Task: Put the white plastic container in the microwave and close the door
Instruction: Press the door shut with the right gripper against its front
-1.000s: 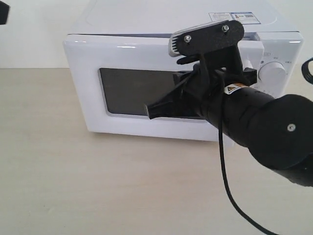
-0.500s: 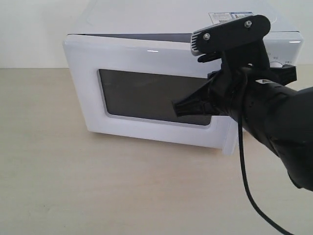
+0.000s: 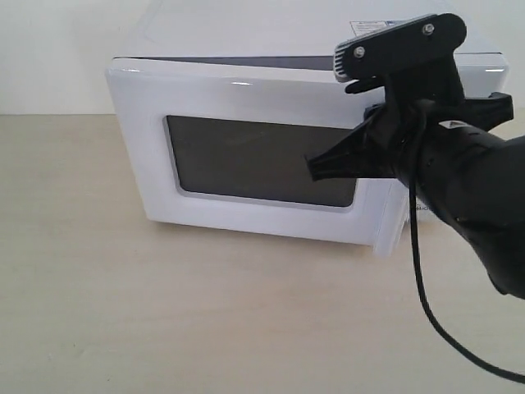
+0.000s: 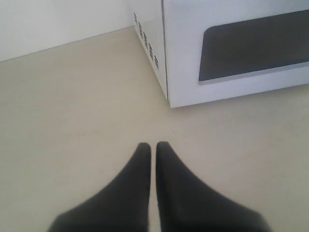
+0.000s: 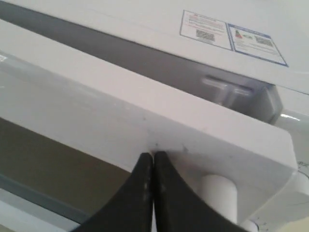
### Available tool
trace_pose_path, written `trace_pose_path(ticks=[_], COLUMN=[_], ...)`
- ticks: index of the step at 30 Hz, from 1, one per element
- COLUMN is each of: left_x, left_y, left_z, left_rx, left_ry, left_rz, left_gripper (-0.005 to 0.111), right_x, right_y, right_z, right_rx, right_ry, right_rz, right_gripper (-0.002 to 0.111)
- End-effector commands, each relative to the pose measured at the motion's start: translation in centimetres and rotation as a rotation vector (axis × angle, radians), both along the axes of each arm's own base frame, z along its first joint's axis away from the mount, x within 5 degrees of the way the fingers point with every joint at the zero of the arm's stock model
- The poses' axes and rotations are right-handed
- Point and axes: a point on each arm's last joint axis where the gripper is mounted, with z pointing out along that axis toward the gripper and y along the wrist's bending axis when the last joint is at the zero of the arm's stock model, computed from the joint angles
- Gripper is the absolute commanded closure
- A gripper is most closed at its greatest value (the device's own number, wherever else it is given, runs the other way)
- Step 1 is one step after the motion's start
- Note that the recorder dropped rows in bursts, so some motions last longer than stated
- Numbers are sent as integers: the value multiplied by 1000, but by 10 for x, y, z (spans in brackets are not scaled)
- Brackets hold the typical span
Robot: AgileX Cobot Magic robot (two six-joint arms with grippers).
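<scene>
The white microwave (image 3: 246, 33) stands at the back of the tan table (image 3: 164, 328). Its door (image 3: 246, 90), with a dark window (image 3: 254, 160), is ajar, and a dark gap runs along its top edge. My right gripper (image 3: 316, 168) is shut and empty, with its tips against the door's white front (image 5: 96, 96) beside the handle's post (image 5: 219, 193). My left gripper (image 4: 150, 144) is shut on nothing above bare table, short of the microwave's hinge-side corner (image 4: 166, 92); it is outside the exterior view. The white plastic container is out of view.
Stickers (image 5: 231, 34) lie on the microwave's top. A black cable (image 3: 418, 279) hangs from the right arm in a loop in front of the door's handle end. A pale wall runs behind the table.
The right gripper has slid right along the door front towards the handle. The gap at the door's top looks wider, and the handle end stands further out.
</scene>
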Motion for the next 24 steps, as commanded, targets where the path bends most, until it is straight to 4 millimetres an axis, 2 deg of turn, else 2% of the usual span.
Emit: trace_pose_path(ticks=[1,7,13,24], left_x=[-18,-28,-28,-27], left_y=[6,10,9,11], left_z=[0,-4,-6,-6], left_rx=[-42,-67,-65,-44], left_ry=[-37,-34,-29,-36], left_rz=[21,40,40,48], left_gripper=[102,102,102,102], right_x=[11,13,35,34], right_y=[-11,-10,-27,-26], right_z=[3,5,16,16], right_rx=[-5,9,125,125], right_ry=[-27,-56,-62,-61], right_rz=[-26,-3,-30,-23], right_gripper=[109,109,109,109])
